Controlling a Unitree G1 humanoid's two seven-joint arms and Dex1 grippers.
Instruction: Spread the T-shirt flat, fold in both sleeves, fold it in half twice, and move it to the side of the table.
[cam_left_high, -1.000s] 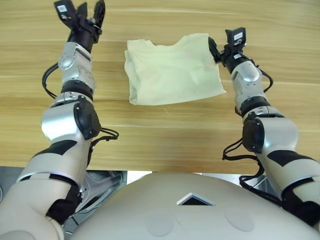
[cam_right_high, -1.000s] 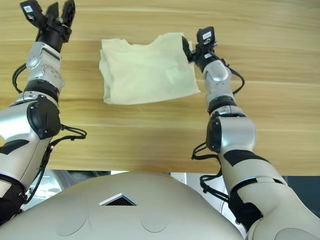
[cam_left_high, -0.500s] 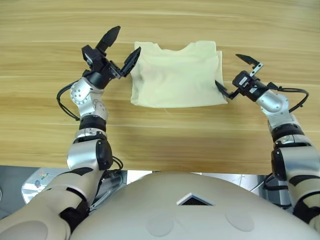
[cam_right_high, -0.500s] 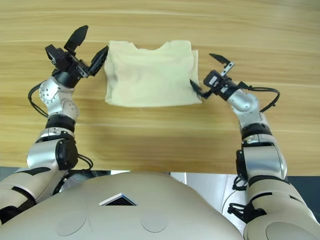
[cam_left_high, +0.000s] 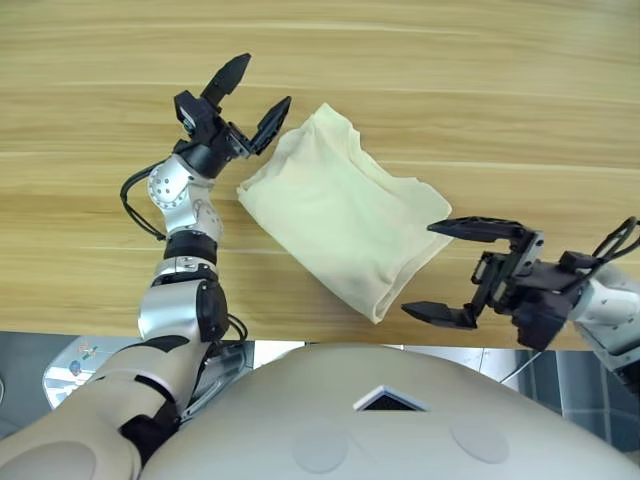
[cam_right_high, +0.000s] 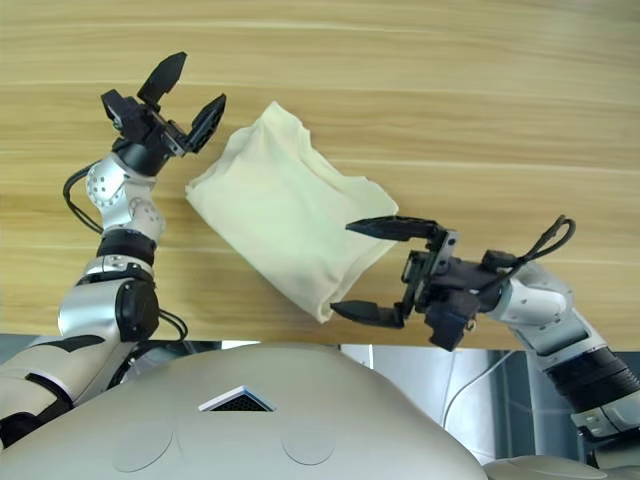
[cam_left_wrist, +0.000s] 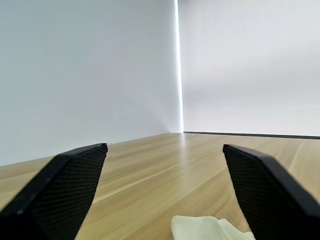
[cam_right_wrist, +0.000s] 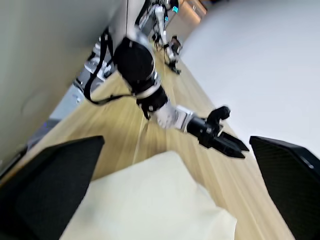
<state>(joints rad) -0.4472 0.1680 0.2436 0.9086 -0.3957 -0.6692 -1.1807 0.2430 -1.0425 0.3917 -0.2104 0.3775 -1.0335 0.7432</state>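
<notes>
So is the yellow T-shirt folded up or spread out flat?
Folded. The T-shirt lies on the table as a thick slanted rectangle, no sleeves sticking out, with doubled layers showing along its edges.

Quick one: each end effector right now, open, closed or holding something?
Left end effector: open, holding nothing, beside the T-shirt.
Right end effector: open, holding nothing.

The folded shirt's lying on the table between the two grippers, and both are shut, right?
No, both are open: the left eye view shows the left gripper and right gripper with fingers spread. The shirt does lie folded on the table between them.
</notes>
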